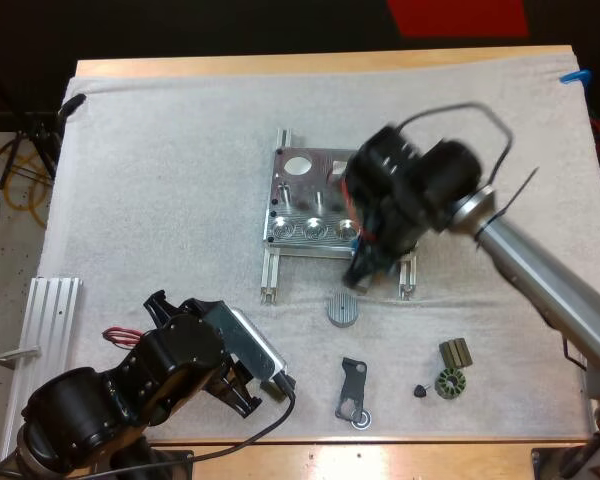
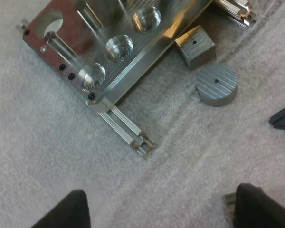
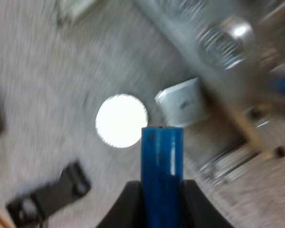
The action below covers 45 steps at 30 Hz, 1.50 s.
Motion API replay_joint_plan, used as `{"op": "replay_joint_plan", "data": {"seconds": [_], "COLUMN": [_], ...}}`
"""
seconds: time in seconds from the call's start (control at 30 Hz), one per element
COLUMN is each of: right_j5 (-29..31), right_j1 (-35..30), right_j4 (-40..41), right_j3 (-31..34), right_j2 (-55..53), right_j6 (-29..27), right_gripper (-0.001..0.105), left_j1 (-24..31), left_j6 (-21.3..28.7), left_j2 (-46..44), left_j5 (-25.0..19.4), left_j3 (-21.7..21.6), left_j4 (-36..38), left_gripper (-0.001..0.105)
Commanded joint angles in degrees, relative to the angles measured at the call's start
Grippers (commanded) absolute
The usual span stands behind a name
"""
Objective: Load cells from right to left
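The right gripper (image 1: 363,272) is clenched on a blue cylinder (image 3: 162,156), its two fingers pressing the cell from both sides with the free end sticking out past them; in the high view it hangs over the near right corner of the metal fixture (image 1: 310,205), which sits mid-mat on the surface; the left gripper (image 2: 161,209) is released, fingers well apart and holding nothing, parked near the front edge of the white mat (image 1: 160,150); the three round pockets (image 2: 119,47) seen from the left wrist are bare, and any further to the right are hidden under the right arm, so I cannot tell which one is due

My read is that the cell is about to go into a right-hand pocket, and the trouble lies there:

- if the cylinder comes down tilted or off-centre it may catch on a pocket rim, jam, or twist in the fingers
- the grip is near one end only, so a sideways knock could lever the cell loose
- a small metal block (image 2: 194,45) lies touching or just beside the fixture's front edge, and a grey ribbed disc (image 2: 216,84) lies near it; both sit close under the gripper and could be struck or shoved
- dropping into a pocket further left would break the right-to-left order
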Motion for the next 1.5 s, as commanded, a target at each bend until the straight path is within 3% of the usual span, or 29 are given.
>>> {"op": "replay_joint_plan", "data": {"seconds": [0.0, 0.23, 0.57, 0.87, 0.93, 1.07, 1.27, 1.47], "right_j5": [-0.5, -3.9, -8.2, -9.7, -9.6, -8.8, -8.8, -7.7], "right_j1": [1.6, 7.1, 8.7, 8.7, 8.7, 8.7, 8.7, 8.7], "right_j4": [0.2, -2.1, -10.5, -12.1, -12.7, -15.1, -17.9, -15.7], "right_j3": [1.6, 8.2, 15.4, 17.0, 17.0, 17.0, 17.0, 17.0], "right_j2": [-0.9, -1.4, -1.3, -1.3, -1.3, -1.3, -1.3, -1.5], "right_j6": [-1.3, -2.3, -2.3, -3.9, -4.0, -5.4, -6.6, -6.5], "right_gripper": [0.0, 0.0, 0.0, 0.001, 0.009, 0.038, 0.039, 0.039], "left_j1": [-0.1, -0.1, -0.1, -0.1, -0.1, -0.1, -0.1, -0.1], "left_j6": [2.3, 7.6, 7.9, 7.9, 7.9, 7.9, 7.9, 10.1], "left_j2": [0.0, -0.4, -4.1, -4.1, -4.1, -4.1, -4.1, -4.1], "left_j5": [-1.2, -1.2, -1.2, -1.2, -1.2, -1.2, -1.2, -1.2], "left_j3": [-0.2, -0.2, -0.2, -0.2, -0.2, -0.2, -0.2, -0.2], "left_j4": [0.5, 4.6, 4.9, 4.6, 4.4, 3.9, 3.6, 3.6], "left_gripper": [0.063, 0.063, 0.063, 0.063, 0.063, 0.063, 0.063, 0.063]}}
